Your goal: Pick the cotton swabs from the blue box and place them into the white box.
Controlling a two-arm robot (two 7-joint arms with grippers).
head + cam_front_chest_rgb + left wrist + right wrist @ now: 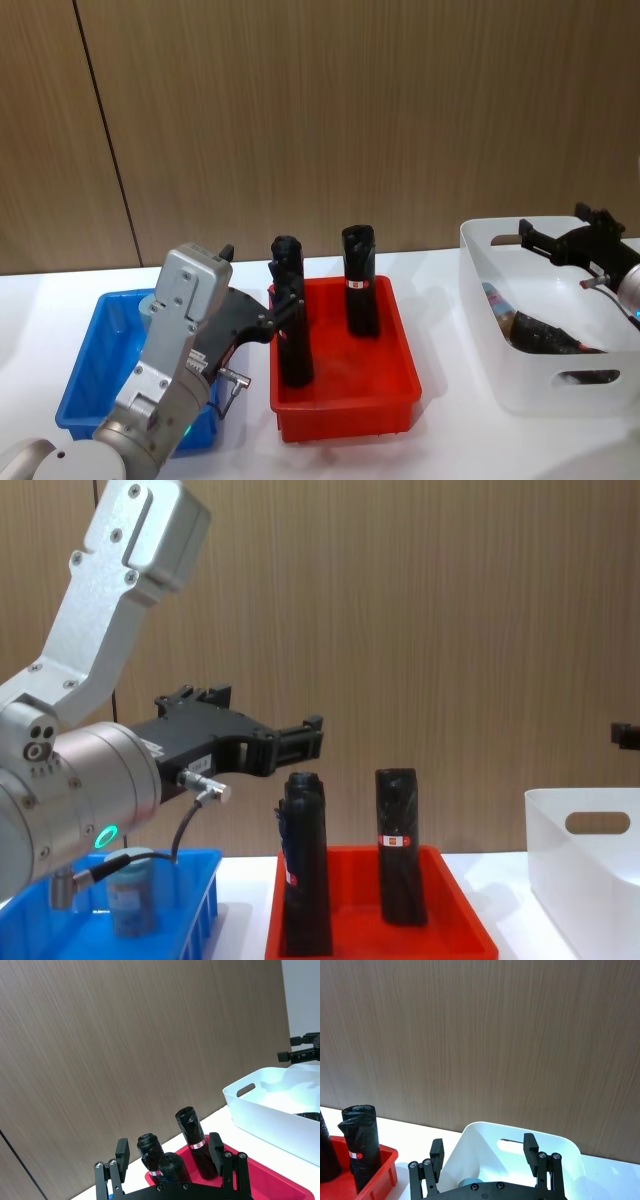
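The blue box [85, 365] stands at the table's left, with one cotton swabs tub [132, 895] upright inside it. Its pale lid [150, 300] peeks out behind my left arm. My left gripper [262, 300] hangs open and empty above the gap between the blue box and the red tray, pointing toward the tray. The white box [540, 385] is at the right. Above its back half my right gripper [555, 228] is open with nothing in it. Below those fingers, inside the white box [485, 1127], a pale blue lid [470, 1181] shows.
A red tray [345, 405] sits between the two boxes with tall black tubes [360, 280] standing in it, close to the left gripper [310, 735]. A dark object [545, 338] lies in the white box. A wooden wall runs behind the table.
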